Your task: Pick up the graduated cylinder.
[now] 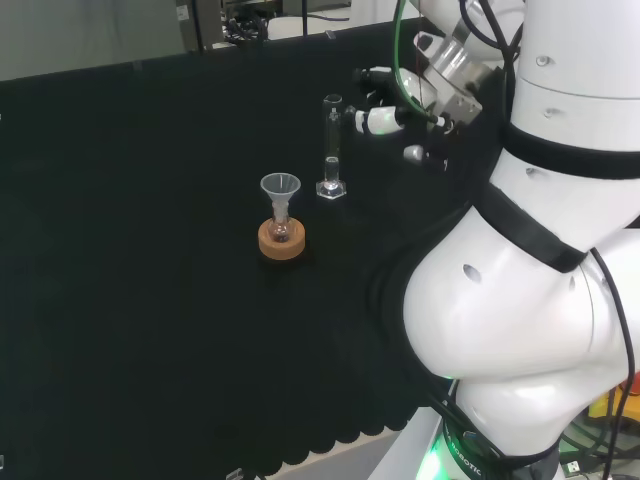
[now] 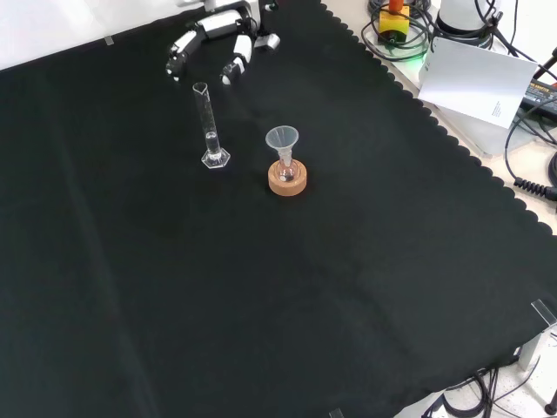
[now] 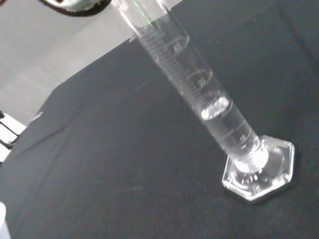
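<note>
A clear graduated cylinder (image 1: 332,145) (image 2: 209,126) (image 3: 199,87) stands upright on its hexagonal foot on the black cloth. A little clear liquid sits low in its tube in the wrist view. The black and white hand (image 1: 385,110) (image 2: 213,39) hovers just to the right of the cylinder's upper part in the head view, apart from it. In the front view the hand hangs behind the cylinder with its fingers (image 2: 235,61) spread and relaxed, holding nothing.
A small round flask with a clear funnel (image 1: 281,190) (image 2: 282,142) in its neck sits on a cork ring (image 1: 281,240) (image 2: 287,180), close beside the cylinder. The arm's white links (image 1: 540,250) rise at the head view's right. Cloth edge, cables and a paper sheet (image 2: 483,83) lie at the front view's right.
</note>
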`<act>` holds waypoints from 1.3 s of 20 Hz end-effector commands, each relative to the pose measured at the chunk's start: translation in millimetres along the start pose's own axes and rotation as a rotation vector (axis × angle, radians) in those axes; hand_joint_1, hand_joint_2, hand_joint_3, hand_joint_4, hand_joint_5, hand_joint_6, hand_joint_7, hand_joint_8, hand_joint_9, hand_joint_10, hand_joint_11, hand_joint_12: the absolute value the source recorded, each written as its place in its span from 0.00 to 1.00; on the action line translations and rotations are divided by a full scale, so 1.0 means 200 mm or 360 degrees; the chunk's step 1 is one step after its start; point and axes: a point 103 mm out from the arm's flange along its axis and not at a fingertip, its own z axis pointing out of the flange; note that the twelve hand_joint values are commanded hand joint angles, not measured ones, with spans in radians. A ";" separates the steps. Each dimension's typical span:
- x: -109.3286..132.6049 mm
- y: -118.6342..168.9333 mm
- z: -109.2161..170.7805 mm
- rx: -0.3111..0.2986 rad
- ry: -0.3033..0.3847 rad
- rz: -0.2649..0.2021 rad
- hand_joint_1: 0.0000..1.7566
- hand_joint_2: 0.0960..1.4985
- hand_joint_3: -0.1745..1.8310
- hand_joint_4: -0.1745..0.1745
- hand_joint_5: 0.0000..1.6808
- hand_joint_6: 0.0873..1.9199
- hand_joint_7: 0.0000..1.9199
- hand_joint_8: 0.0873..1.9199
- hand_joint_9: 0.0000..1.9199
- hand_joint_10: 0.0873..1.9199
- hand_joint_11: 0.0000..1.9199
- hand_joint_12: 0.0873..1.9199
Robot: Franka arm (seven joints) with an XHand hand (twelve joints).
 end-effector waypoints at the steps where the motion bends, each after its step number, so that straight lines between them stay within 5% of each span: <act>1: -0.02 0.01 0.12 -0.0018 0.0264 -0.0073 0.46 0.41 0.35 0.45 0.27 0.00 0.18 0.28 0.29 0.24 0.18 0.67; 26: -0.13 0.12 0.44 -0.0040 0.0622 -0.0161 0.53 0.39 0.39 0.45 0.27 0.00 0.26 0.26 0.35 0.22 0.22 0.65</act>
